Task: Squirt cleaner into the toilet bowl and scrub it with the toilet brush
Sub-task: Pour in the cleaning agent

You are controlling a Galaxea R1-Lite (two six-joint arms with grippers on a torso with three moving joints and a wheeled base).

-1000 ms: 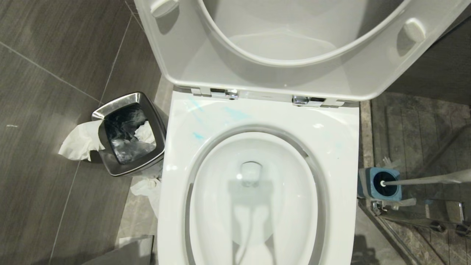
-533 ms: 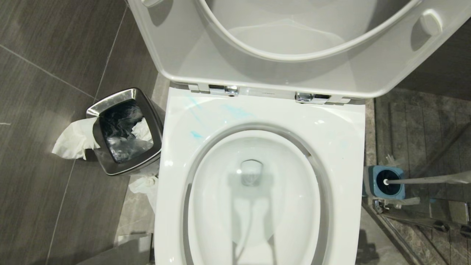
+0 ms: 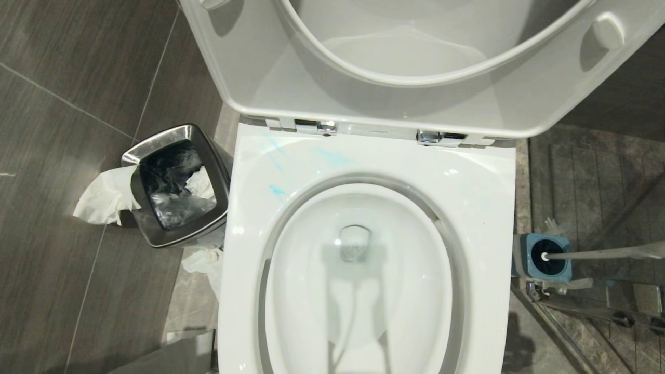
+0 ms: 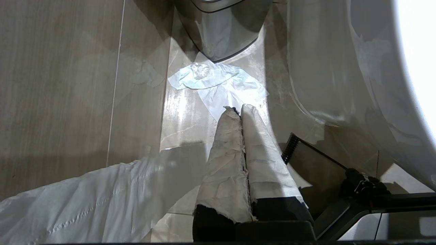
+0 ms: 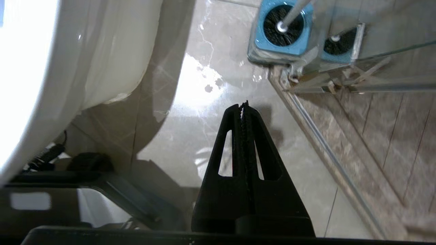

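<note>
Going left to right for you: the small steel bin (image 3: 176, 187) with crumpled white tissue (image 3: 101, 200) hanging off it sits on the dark grey tiled floor (image 3: 62, 104) on the robot's left side. Your left gripper (image 4: 241, 109), fingers wrapped in white fabric and pressed together on nothing, hangs low over the floor near another scrap of tissue (image 4: 214, 81), beside the toilet's outer wall. It's nowhere near anything the task needs.

Middle of the head view is the big glossy white ceramic toilet bowl (image 3: 467, 187), seat and lid tipped up. You can see thin turquoise smears of cleaner (image 3: 278, 189) on the back-left part of the rim. No bottle shows anywhere.

Now the bit that matters. The toilet brush (image 3: 592, 254), long slim white-grey handle with a black bristle head, stands in its squarish blue-and-grey holder (image 3: 543, 257) on the floor just beside the bowl's right side, against the glass partition (image 5: 374, 37). The handle leans away from the toilet, running off toward the right edge of the head view, so its long axis looks closer to slanted than upright from here.

Your right gripper (image 5: 244, 105), black fingers shut tight and empty, sits low over the floor with the holder (image 5: 281, 30) ahead of its tips, well apart. So I'd say the right arm is clearly the nearer one, and you'd need to spread those fingers and come across the handle (image 5: 294, 12).
</note>
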